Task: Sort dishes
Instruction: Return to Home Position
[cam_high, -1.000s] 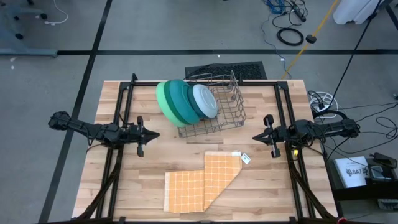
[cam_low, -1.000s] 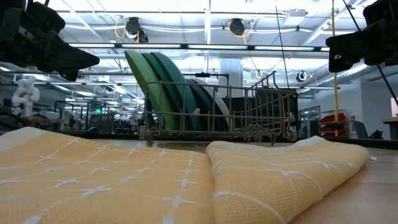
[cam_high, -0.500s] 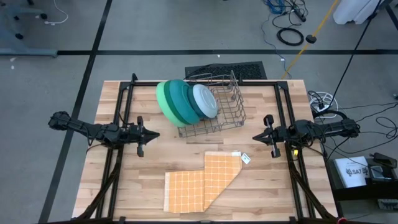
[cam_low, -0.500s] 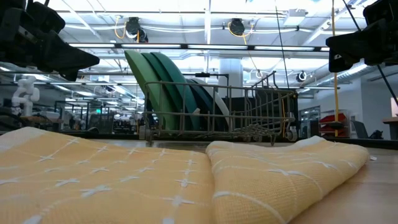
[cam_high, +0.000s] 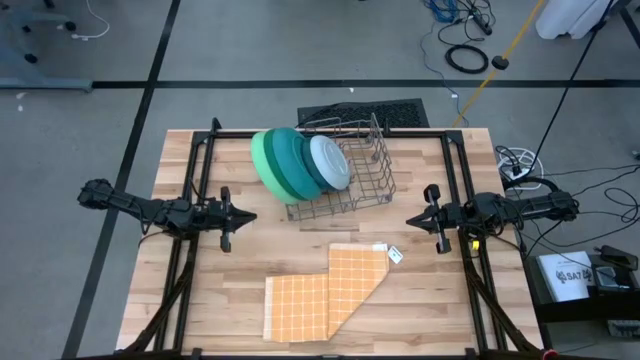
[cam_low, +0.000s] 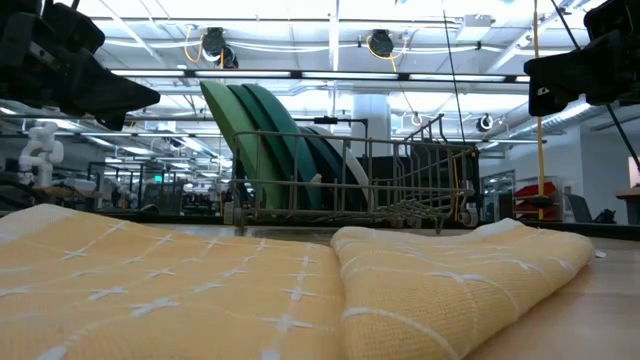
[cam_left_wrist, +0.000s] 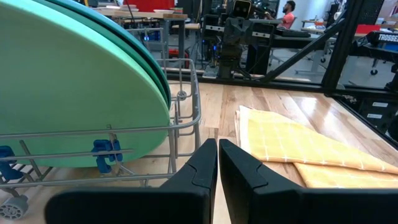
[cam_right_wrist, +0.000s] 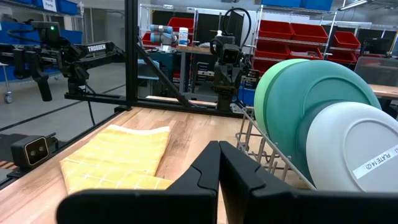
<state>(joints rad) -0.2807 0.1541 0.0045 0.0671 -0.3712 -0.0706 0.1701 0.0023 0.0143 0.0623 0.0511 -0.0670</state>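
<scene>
Round flat plates all stand on edge in the grey wire rack, mid-table toward the far side. None lie on the wooden table. Left gripper hangs off the rack's left and right gripper off its right, both well apart from it. Both are clenched on nothing, with the fingers pressed together in each wrist view.

Risk, as a judgement: the large light green plate leans out past the rack's left end. A knock from the left arm as it tucks away could tip the plate out or shove the rack, which seems to sit on a small caster. The orange checked cloth, folded near the front edge, looks harmless.

Hard to make out: the plates overlap, so a count of five cannot be confirmed. The pale blue plate hides whatever sits behind it. The low view shows only rims through the wires, and the rack slots are unseen.
</scene>
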